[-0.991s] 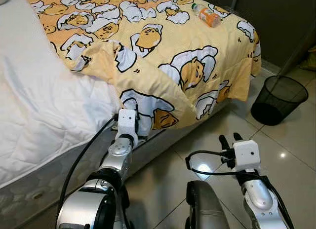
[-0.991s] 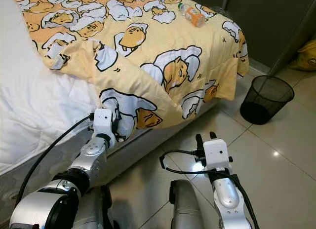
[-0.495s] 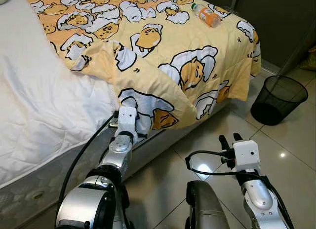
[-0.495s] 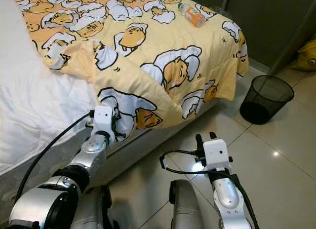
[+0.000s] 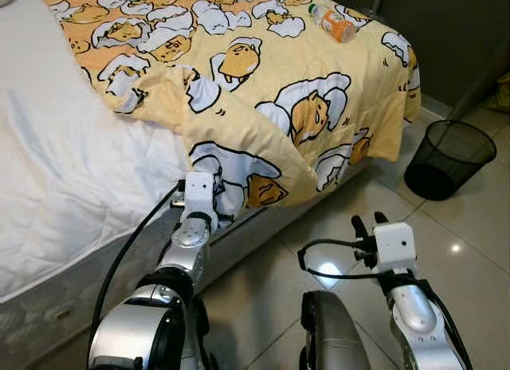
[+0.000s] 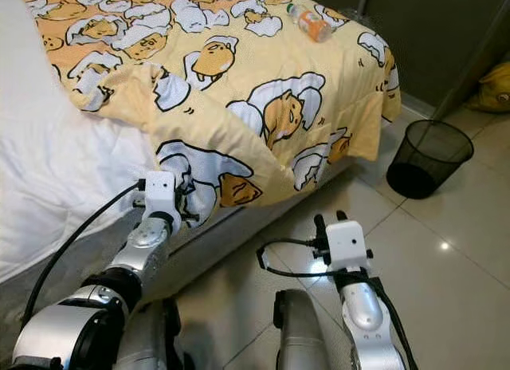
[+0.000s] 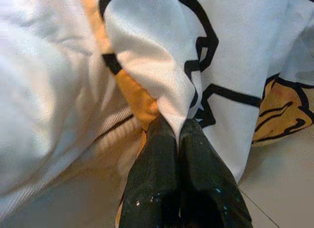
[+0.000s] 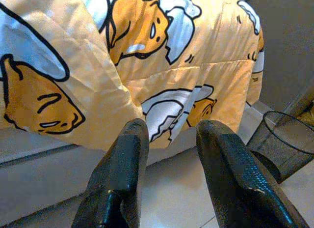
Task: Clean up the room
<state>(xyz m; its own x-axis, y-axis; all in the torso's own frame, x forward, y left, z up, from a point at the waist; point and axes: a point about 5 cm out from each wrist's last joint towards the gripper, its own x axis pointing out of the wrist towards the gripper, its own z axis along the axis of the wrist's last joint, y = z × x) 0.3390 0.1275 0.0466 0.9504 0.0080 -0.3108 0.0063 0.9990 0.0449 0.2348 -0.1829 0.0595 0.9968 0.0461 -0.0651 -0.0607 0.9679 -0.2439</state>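
Observation:
A yellow cartoon-print blanket (image 5: 263, 83) lies crumpled across the white bed (image 5: 56, 171), its corner hanging over the mattress edge. My left gripper (image 7: 169, 129) is shut on the blanket's lower hem, where the fabric bunches between the black fingers. It sits at the bed's side (image 5: 209, 204), under the hanging corner. My right gripper (image 5: 366, 223) hovers open over the tiled floor, pointing at the blanket's hanging edge (image 8: 147, 85), apart from it. A plastic bottle (image 5: 332, 22) with an orange label lies on the blanket near the bed's far corner.
A black mesh wastebasket (image 5: 449, 158) stands on the floor to the right of the bed's corner, also seen in the right wrist view (image 8: 289, 139). A yellow object (image 6: 494, 87) lies by the dark wall at far right. Glossy tiles (image 5: 462, 258) spread to the right.
My left gripper has stayed almost in place at the bed's side with the blanket hem held. The right arm has barely moved.

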